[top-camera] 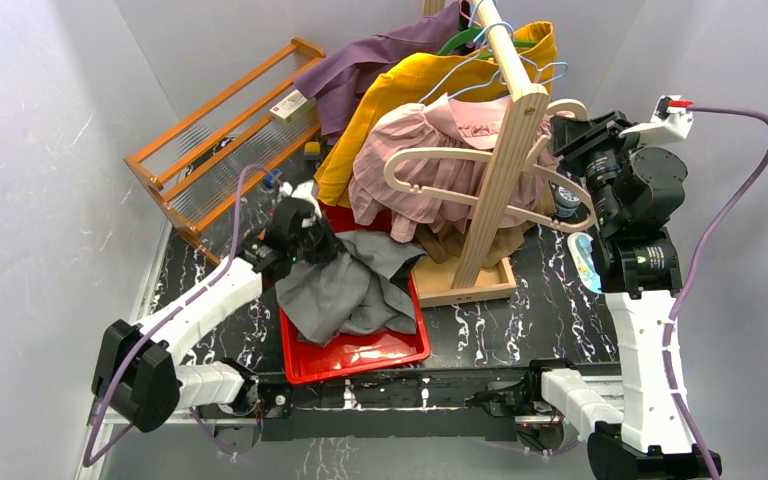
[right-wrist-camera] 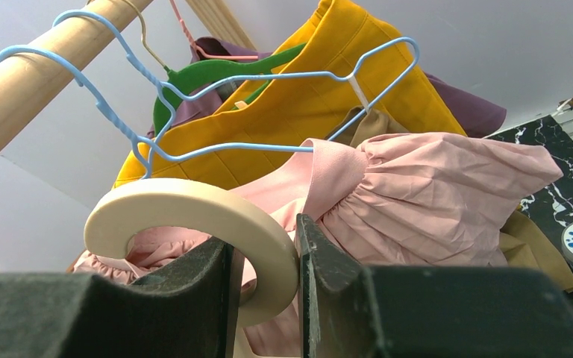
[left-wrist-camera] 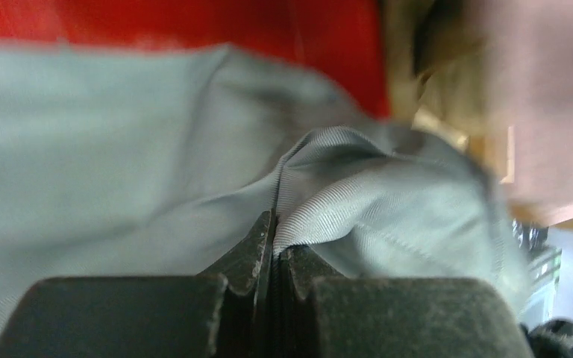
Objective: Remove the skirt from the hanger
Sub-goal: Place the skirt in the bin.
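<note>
- The left gripper [left-wrist-camera: 274, 240] is pinching only a thin fold of the grey skirt [top-camera: 345, 295]; a hard pull risks slipping it free.
- The right gripper [right-wrist-camera: 263, 250] is clamping the cream hanger [right-wrist-camera: 194, 205] at the end of one arm.
- The skirt is lying crumpled across the red tray [top-camera: 380, 352], apparently clear of the hanger.

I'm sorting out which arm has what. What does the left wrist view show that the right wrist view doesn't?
Only left wrist: the left gripper pinching a fold of the grey fabric skirt, with the red plastic tray behind it. Only right wrist: the right gripper closed on the rounded cream hanger, with the thin blue wire hanger and yellow garment behind. Both: the ruffled pink garment, blurred in the left wrist view.
</note>
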